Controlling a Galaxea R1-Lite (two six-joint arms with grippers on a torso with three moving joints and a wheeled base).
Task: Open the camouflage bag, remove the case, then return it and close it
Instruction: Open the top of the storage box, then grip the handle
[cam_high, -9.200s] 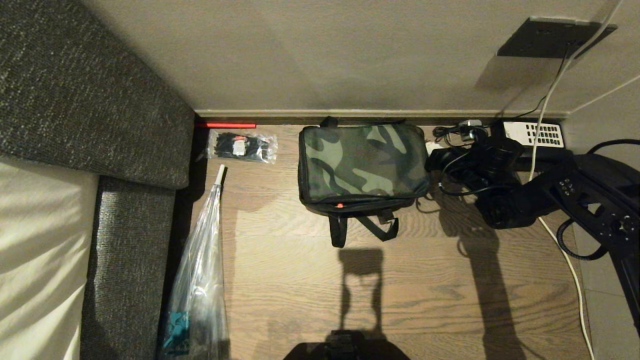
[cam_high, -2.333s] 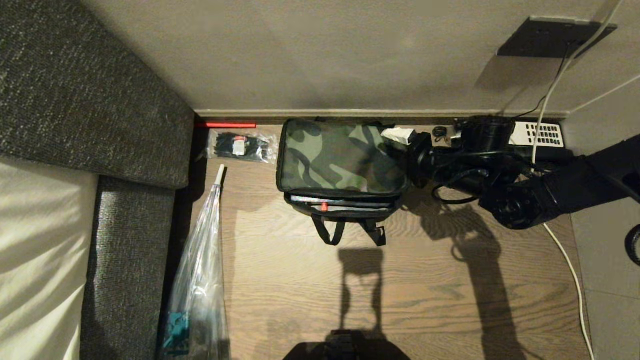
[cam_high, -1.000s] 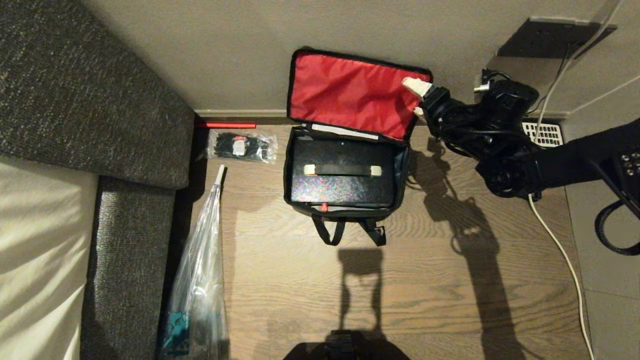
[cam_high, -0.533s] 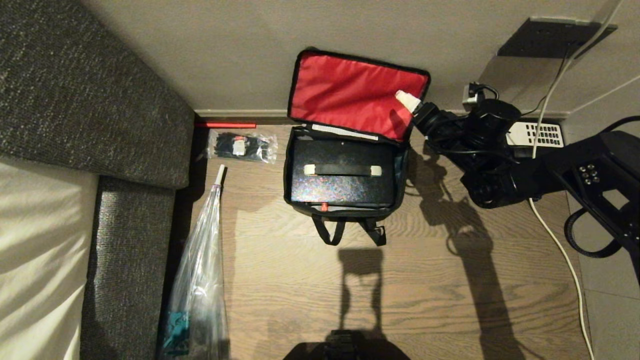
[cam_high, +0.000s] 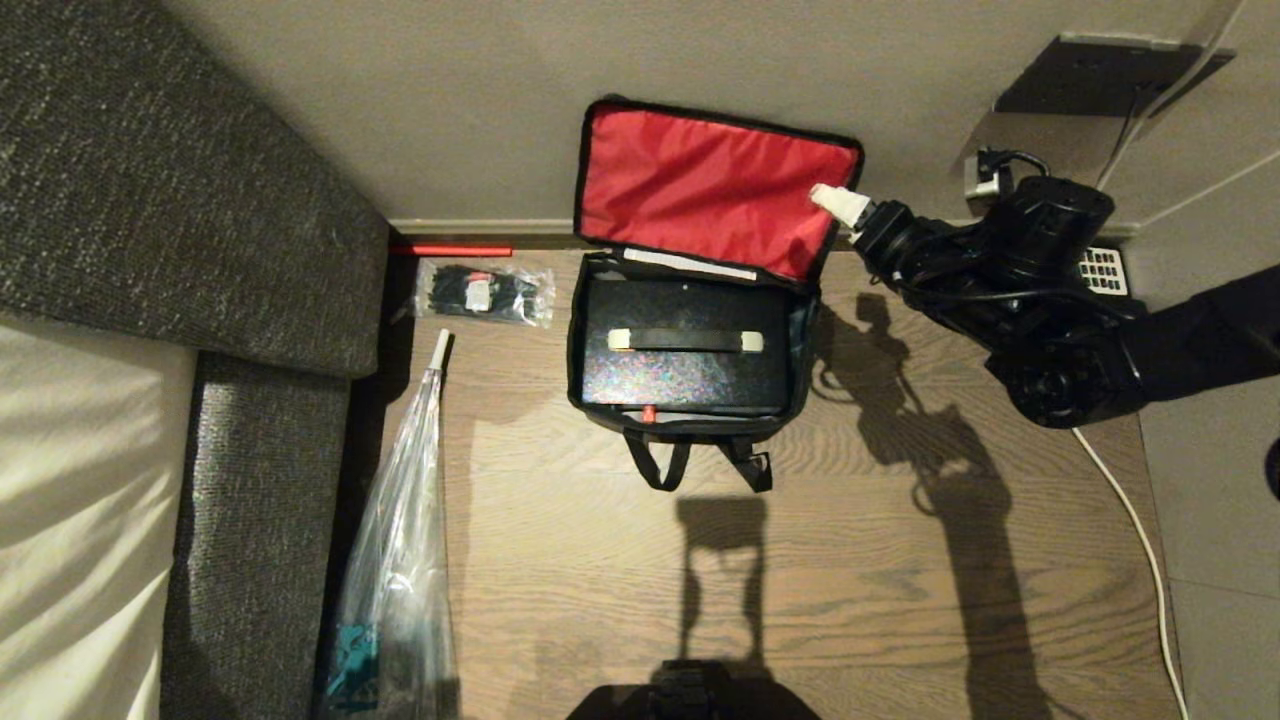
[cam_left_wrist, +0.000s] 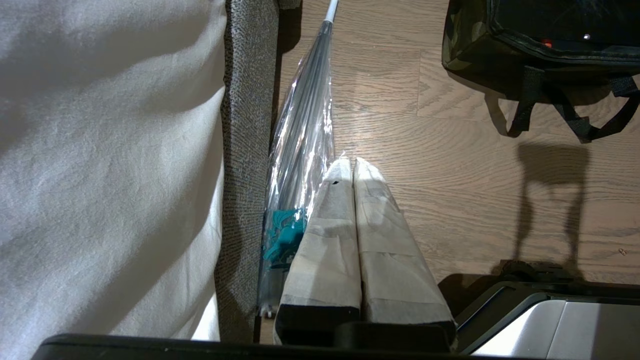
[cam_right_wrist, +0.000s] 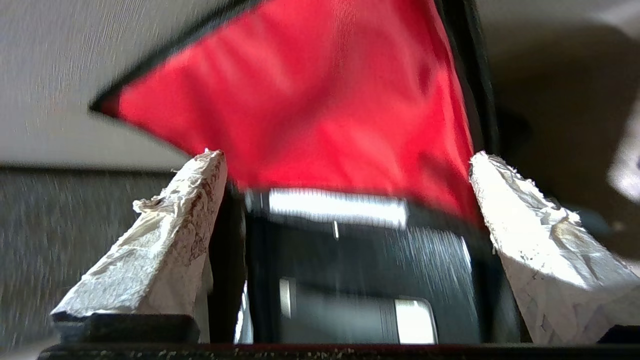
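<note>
The right gripper (cam_right_wrist: 345, 165) hangs just off the right edge of the raised lid (cam_high: 710, 190), its two taped fingers (cam_right_wrist: 165, 235) spread wide with nothing between them. In the head view one pale fingertip (cam_high: 838, 205) shows at the lid's upper right corner; whether it touches the cloth cannot be told. The bag (cam_high: 805, 340) sits open on the wooden floor (cam_high: 860, 580) against the wall, red lining facing out, straps (cam_high: 700, 465) lying toward the robot. The case (cam_high: 685, 375) lies flat inside the bag, filling nearly its whole width, a dark handle across its top and a small red catch at its near edge. The left gripper (cam_left_wrist: 352, 167) hangs high over the floor beside a wrapped umbrella (cam_left_wrist: 302, 135) and the sofa edge (cam_left_wrist: 247, 150), fingers pressed together. A clear packet (cam_high: 485, 290) lies left of the bag.
</note>
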